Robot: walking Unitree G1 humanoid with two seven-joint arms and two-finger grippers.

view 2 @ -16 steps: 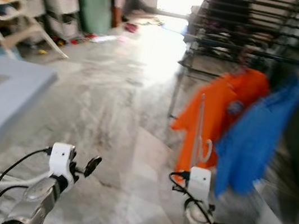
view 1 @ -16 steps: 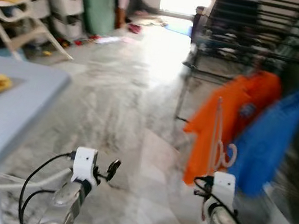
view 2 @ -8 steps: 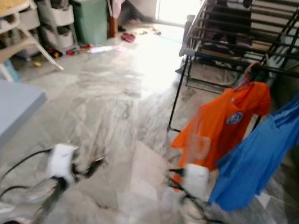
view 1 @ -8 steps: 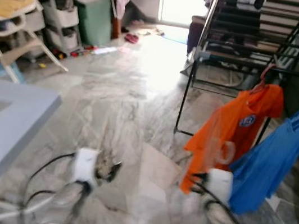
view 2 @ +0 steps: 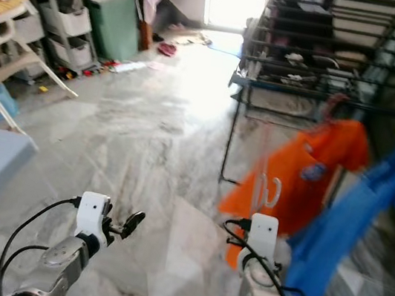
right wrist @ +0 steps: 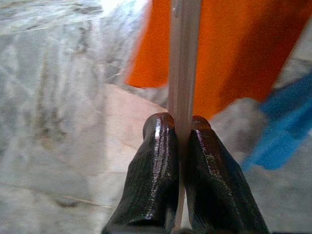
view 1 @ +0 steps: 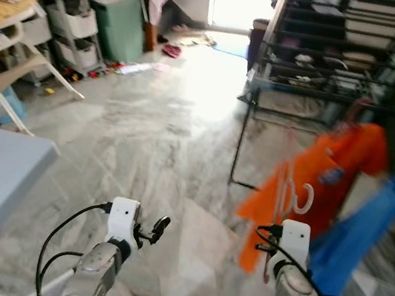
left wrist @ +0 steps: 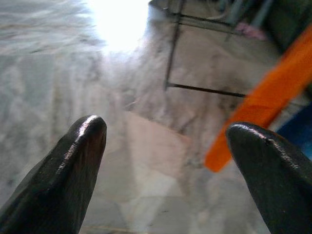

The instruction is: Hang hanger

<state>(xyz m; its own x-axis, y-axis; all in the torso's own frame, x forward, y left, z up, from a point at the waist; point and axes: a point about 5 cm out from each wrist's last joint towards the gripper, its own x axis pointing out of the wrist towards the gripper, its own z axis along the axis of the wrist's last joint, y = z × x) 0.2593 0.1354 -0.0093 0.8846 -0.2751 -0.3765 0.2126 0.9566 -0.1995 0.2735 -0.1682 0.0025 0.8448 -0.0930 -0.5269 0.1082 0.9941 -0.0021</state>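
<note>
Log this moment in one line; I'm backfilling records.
right gripper: shut on hanger | left gripper: open, idle | rack: ahead

The right gripper [right wrist: 179, 127] has glossy black fingers [right wrist: 157, 165], smooth like hard plastic, pressed tight on a pale, slightly translucent plastic hanger [right wrist: 184, 58] with a smooth matt face. Just beyond it hang an orange shirt [view 1: 328, 176] and a blue shirt [view 1: 362, 226] of soft matt cloth on a drying rack [view 1: 332, 57] of thin dark metal bars. Below both grippers lies a polished, veined grey marble floor [view 1: 169, 136] with a bright sheen, and the left gripper [left wrist: 165, 156] has the same glossy black fingertips [left wrist: 83, 146], set wide apart.
</note>
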